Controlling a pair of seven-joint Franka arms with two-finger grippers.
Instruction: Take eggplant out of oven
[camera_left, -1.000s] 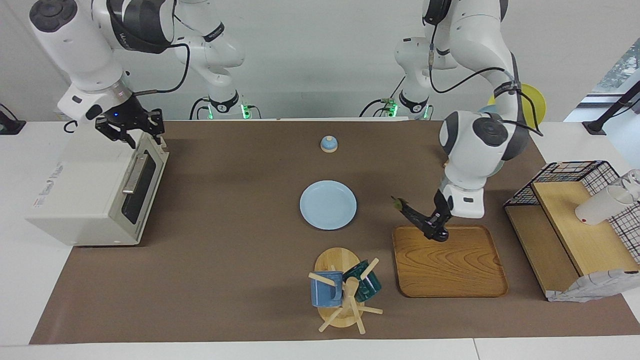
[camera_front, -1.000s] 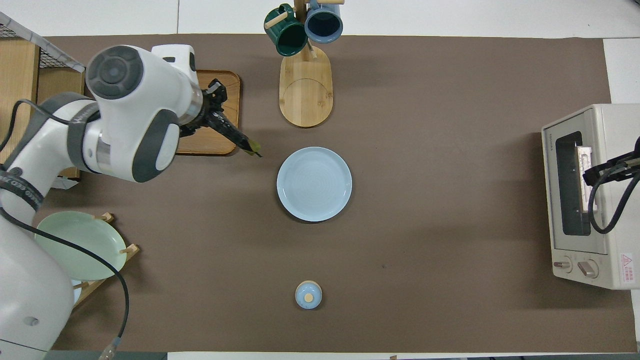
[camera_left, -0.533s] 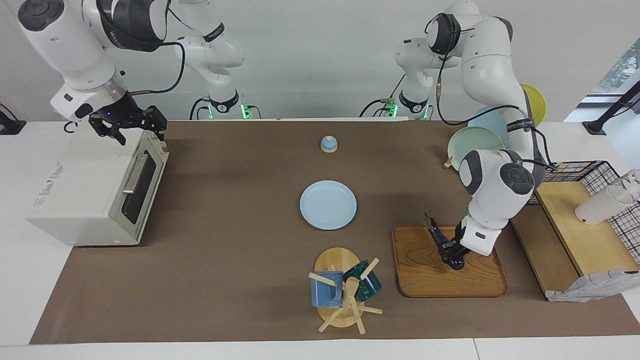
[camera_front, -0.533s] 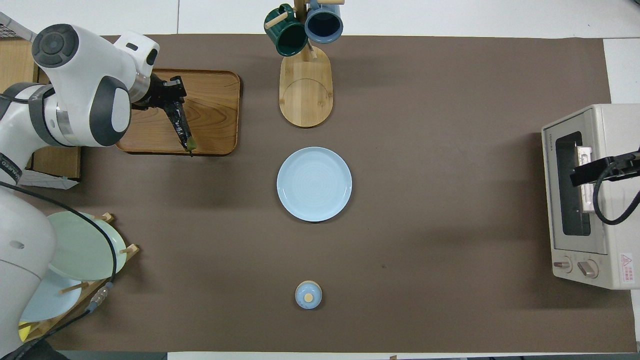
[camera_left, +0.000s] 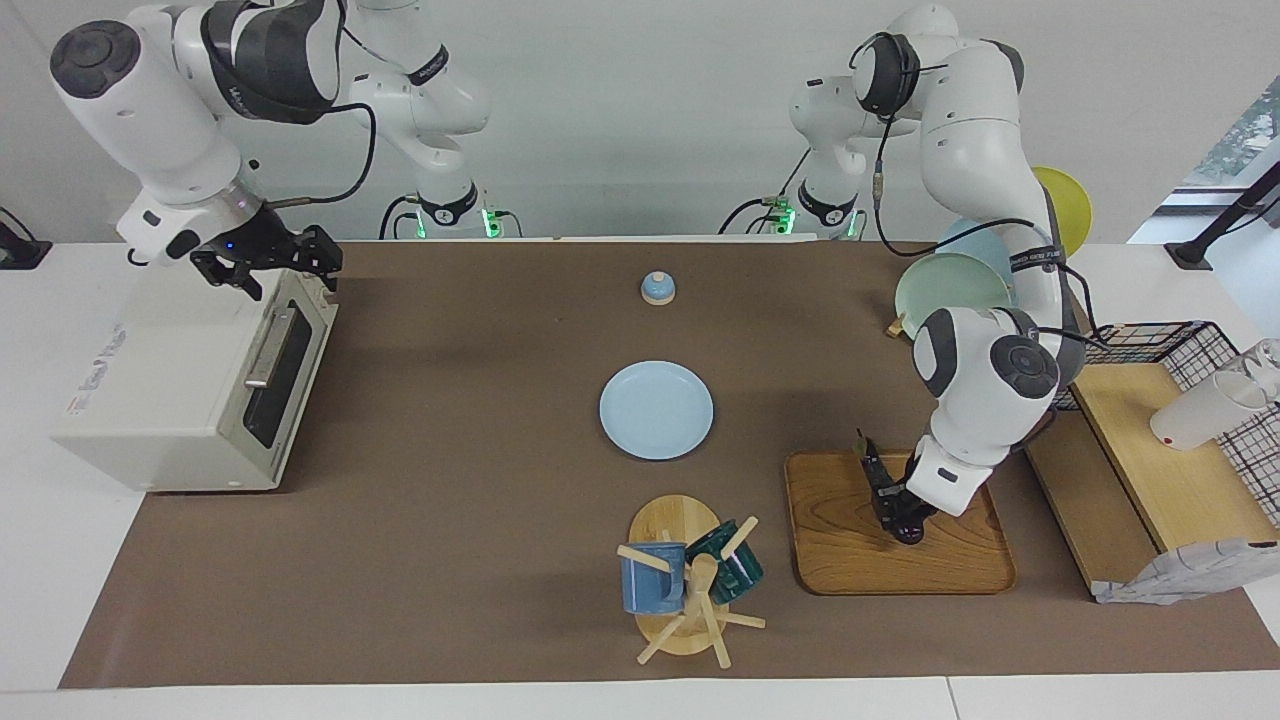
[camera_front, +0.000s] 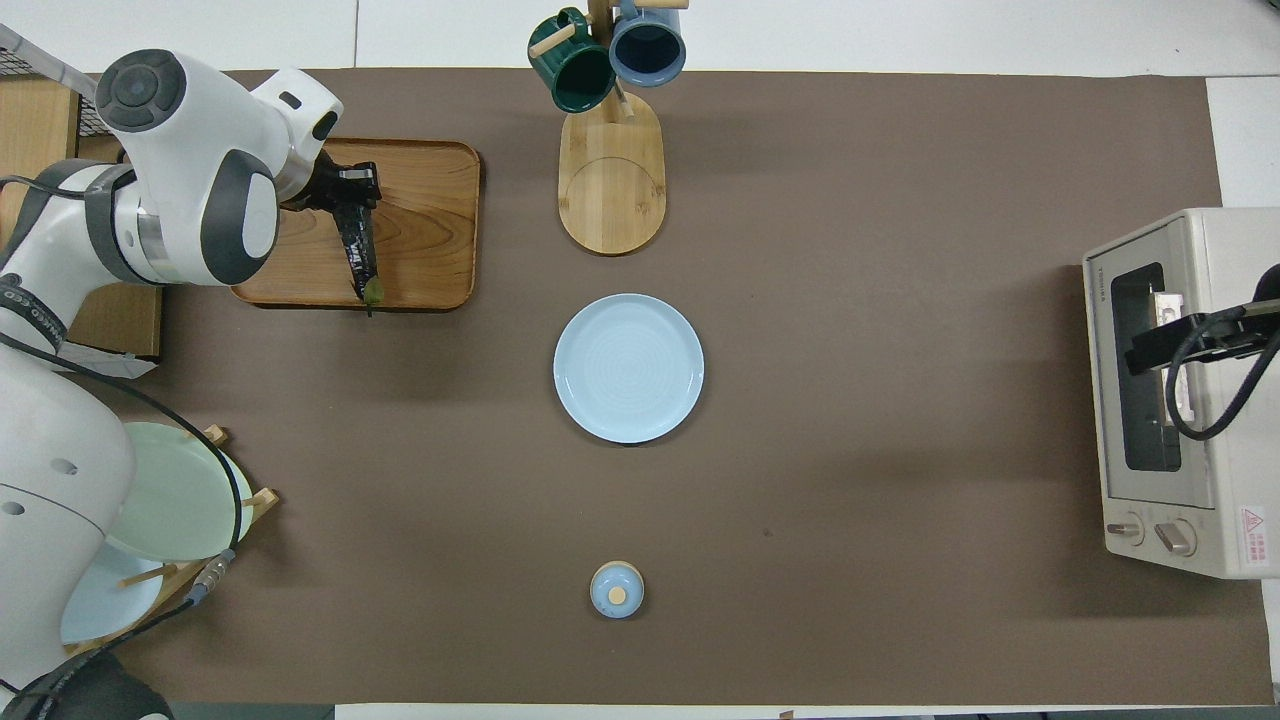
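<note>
**Eggplant on the tray, oven door shut**

Left gripper (camera_left: 895, 500) down over the wooden tray (camera_left: 960, 565), clamped on the thick end of the eggplant (camera_left: 872, 470). Eggplant lying across the tray's short width, green stem cap reaching the tray's edge nearer the robots; whether it rests fully on the wood cannot be told.

Right gripper (camera_left: 275, 265) up over the top front edge of the oven (camera_left: 165, 390), spread wide, holding nothing. Oven at the right arm's end of the table, door closed, bar handle (camera_left: 266, 348) free; nothing made out through the glass.

Wide bare stretch of brown mat between oven and pale blue plate (camera_left: 656, 410) in the middle. Small blue lidded pot (camera_left: 657, 288) nearer the robots than the plate, well apart from it. Mug stand (camera_left: 680, 585) farther from the robots, just beside the tray, carrying a blue mug (camera_left: 652, 578) and a dark green mug (camera_left: 728, 565). Plate bare.

At the left arm's end, a rack of plates (camera_front: 165, 500) and a wire basket (camera_left: 1150, 350) beside a wooden shelf (camera_left: 1160, 460), close to the tray's outer edge.
</note>
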